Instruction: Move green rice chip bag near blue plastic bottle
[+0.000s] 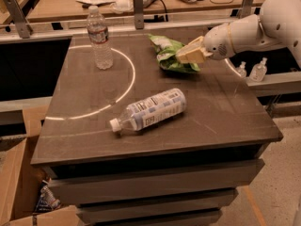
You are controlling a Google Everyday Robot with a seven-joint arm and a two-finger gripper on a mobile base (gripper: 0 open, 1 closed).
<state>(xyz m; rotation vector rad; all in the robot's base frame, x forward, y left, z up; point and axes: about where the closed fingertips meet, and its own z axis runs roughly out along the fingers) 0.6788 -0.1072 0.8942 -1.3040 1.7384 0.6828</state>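
The pincer [189, 55] reaches in from the right over the far side of the desk [225, 112], clamped on the right edge of the bag [167, 51]. The blue bottle [150, 109] lies on its side mid-desk, cap pointing front-left, well apart from the bag. A clear bottle [99, 39] stands upright at the far left.

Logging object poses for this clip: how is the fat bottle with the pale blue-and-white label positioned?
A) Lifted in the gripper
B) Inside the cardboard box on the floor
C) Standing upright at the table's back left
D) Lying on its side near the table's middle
D: the blue plastic bottle lies on its side near the middle of the table, while the gripper is farther back at the green rice chip bag.
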